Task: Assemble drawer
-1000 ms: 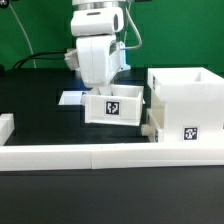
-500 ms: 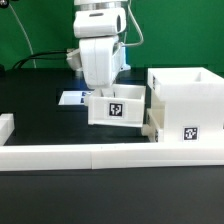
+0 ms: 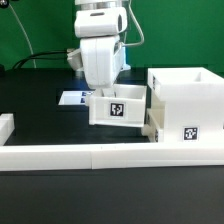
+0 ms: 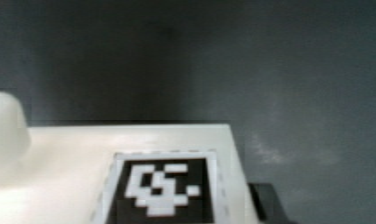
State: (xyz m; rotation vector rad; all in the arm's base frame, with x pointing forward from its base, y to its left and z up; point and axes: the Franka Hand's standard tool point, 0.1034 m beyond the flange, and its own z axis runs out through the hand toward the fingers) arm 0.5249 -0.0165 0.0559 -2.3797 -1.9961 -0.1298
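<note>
A small white drawer box (image 3: 118, 108) with a black marker tag on its front sits just at the open side of the larger white drawer housing (image 3: 186, 98) on the exterior view's right. My gripper (image 3: 104, 93) reaches down from the white arm onto the box's back wall and is shut on it. In the wrist view the tagged white panel (image 4: 96, 150) fills the lower part, with one dark fingertip (image 4: 265, 203) at its edge; the other finger is hidden.
A long white rail (image 3: 90, 156) runs across the front, with a short white block (image 3: 5, 127) at its left end. The marker board (image 3: 70, 99) lies flat behind the drawer box. A dark table surface lies all round.
My gripper and the small drawer box have shifted a little toward the exterior view's right, closer to the housing.
</note>
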